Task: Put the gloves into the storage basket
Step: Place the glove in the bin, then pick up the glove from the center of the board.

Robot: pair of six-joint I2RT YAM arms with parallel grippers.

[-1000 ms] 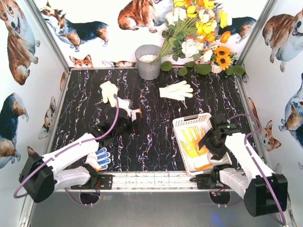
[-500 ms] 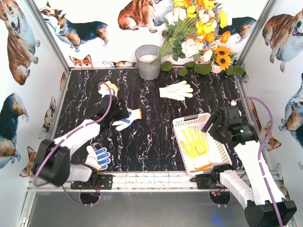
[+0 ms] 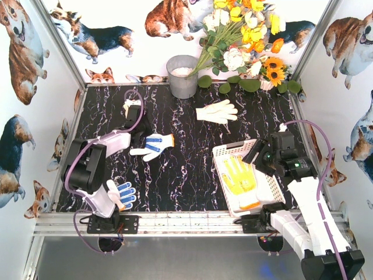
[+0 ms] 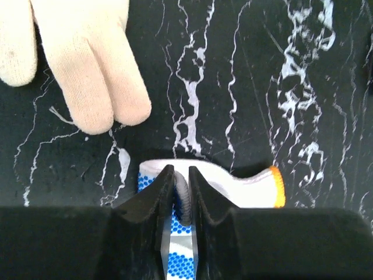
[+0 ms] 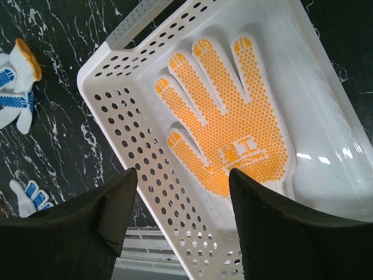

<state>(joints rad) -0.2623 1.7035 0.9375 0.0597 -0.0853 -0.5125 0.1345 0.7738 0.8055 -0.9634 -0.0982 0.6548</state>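
My left fingers (image 4: 152, 201) are pinched tight on a fold of the blue-dotted glove (image 4: 245, 185) lying on the table (image 4: 250, 81) near a cream glove (image 4: 87, 64), while my right fingers (image 5: 76, 224) hang spread apart over the storage basket (image 5: 137, 157), where the yellow-palmed glove (image 5: 239, 134) lies flat, palm up.

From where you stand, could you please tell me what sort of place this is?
Probably a staged robot test booth, not a home: corgi-print walls, a black marbled tabletop edged by a metal rail, and a flower bouquet beside a grey bucket.
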